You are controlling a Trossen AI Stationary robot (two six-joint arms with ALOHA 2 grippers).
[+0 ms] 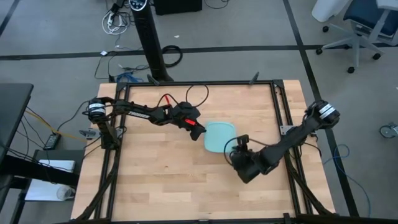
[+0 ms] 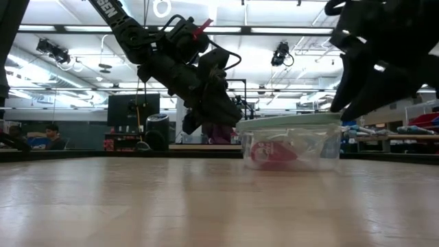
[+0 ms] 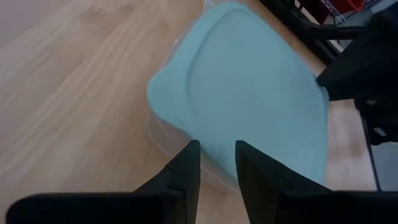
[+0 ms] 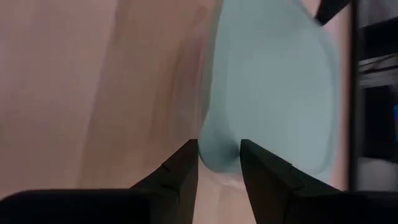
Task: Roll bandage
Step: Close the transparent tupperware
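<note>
Bandage (image 2: pixel 273 154) inside lidded clear container (image 2: pixel 322 154), grippers alongside.

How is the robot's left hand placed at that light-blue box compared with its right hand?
The left hand reaches the container from its left edge, on a long stretched arm; the right hand comes at its near right corner, on an arm bent across the table. In the low view the left hand hangs beside the container, the right hand above its corner. Both point their fingers at the light-blue lid's rim with a gap between them.
</note>
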